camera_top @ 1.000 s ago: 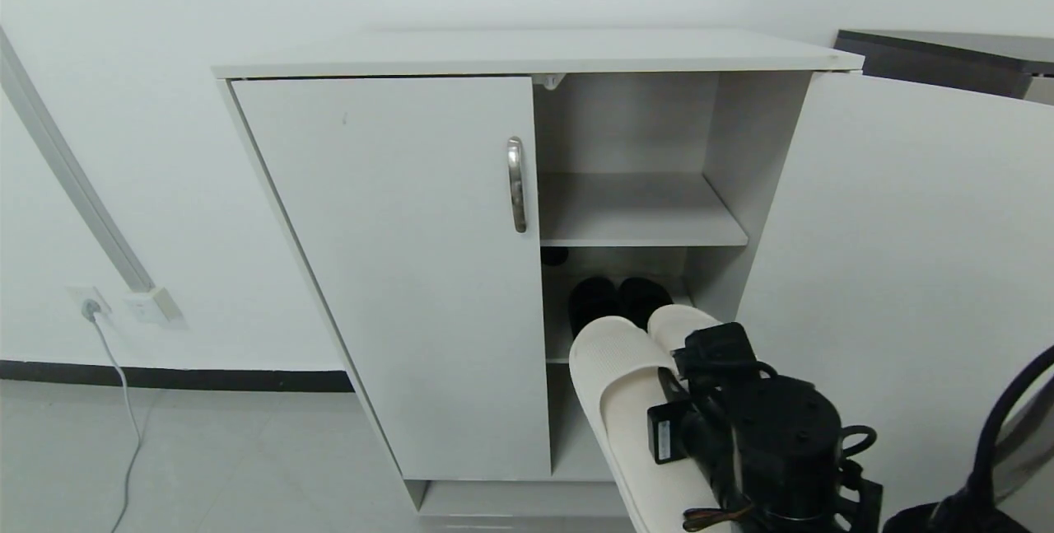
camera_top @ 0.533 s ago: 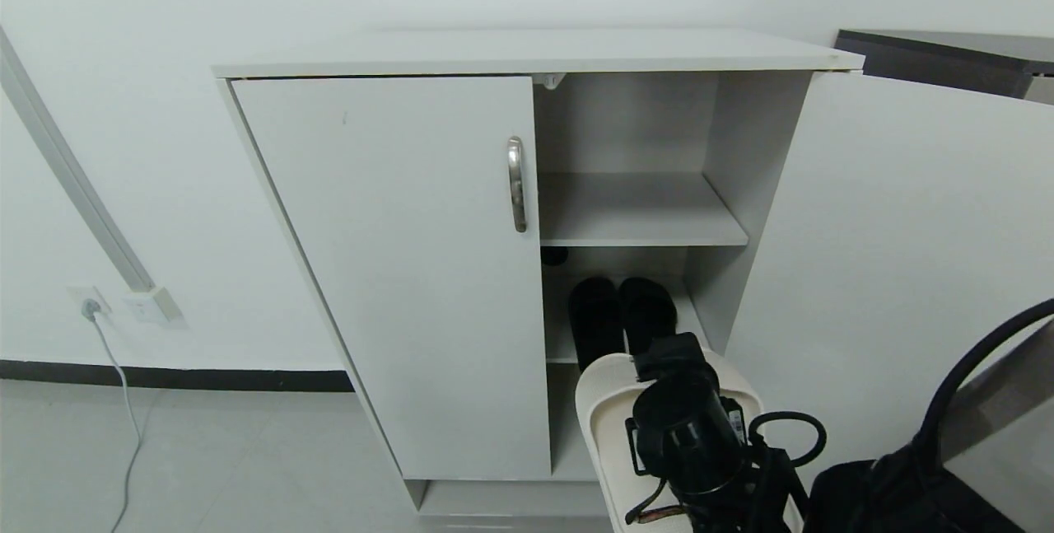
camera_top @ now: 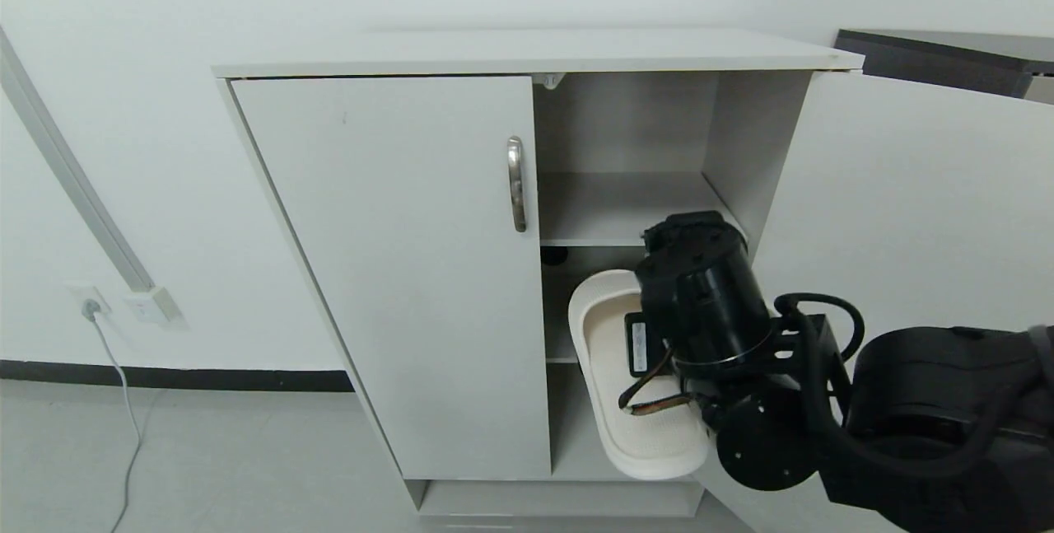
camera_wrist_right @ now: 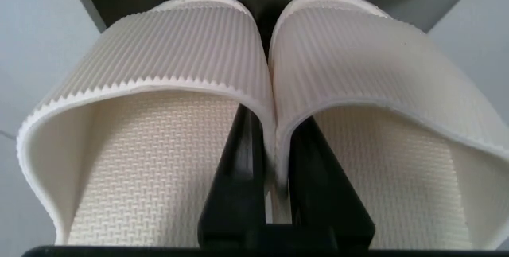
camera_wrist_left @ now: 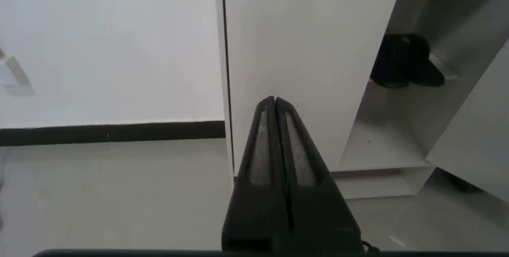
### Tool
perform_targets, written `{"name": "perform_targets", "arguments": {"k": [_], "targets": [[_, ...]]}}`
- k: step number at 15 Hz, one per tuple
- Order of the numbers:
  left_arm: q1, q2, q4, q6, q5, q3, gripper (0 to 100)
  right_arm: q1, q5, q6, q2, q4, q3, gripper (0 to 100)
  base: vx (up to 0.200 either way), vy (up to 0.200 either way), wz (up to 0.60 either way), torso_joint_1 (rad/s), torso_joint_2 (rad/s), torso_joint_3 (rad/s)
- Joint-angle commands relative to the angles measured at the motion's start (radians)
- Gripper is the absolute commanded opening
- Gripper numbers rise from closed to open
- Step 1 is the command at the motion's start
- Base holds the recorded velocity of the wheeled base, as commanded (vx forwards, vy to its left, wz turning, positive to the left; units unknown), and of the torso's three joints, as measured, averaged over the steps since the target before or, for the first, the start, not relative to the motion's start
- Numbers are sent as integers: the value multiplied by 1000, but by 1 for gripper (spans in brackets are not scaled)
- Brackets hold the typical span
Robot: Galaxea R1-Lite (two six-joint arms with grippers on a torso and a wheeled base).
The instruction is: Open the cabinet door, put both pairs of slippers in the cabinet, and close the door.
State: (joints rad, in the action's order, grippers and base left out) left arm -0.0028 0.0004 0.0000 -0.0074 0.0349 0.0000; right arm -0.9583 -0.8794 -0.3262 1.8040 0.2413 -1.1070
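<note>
**Placing step.** The pair of cream ribbed foam slippers (camera_wrist_right: 183,66) hangs steeply tilted in the open right half of the white 2-door cabinet (camera_top: 395,286). The right gripper (camera_wrist_right: 273,142) is clamped on their 2 touching inner walls. The pair of black slippers (camera_wrist_left: 407,60) occupies the lower shelf (camera_wrist_left: 449,72). You probably need to level the soles first, then slide the cream pair in clear of the black pair and the open door (camera_top: 906,212). The left gripper (camera_wrist_left: 274,138) is closed and empty.
</note>
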Motion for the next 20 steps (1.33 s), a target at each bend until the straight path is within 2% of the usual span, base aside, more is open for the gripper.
{"name": "perform_targets", "arguments": {"k": [1,4,11,20], "targets": [[0,1,0,0,0,0,0,0,-4,47,-54,55,-4,0,0,0,0,0,0,0],[0,1,0,0,0,0,0,13,23,121,-46,178,-1,0,0,0,0,0,0,0],[0,0,0,0,-1,0,0,47,33,122,-20,164,-1,0,0,0,0,0,0,0],[0,1,0,0,0,0,0,61,33,118,-20,170,32,0,200,0,0,-1,6,0]]}}
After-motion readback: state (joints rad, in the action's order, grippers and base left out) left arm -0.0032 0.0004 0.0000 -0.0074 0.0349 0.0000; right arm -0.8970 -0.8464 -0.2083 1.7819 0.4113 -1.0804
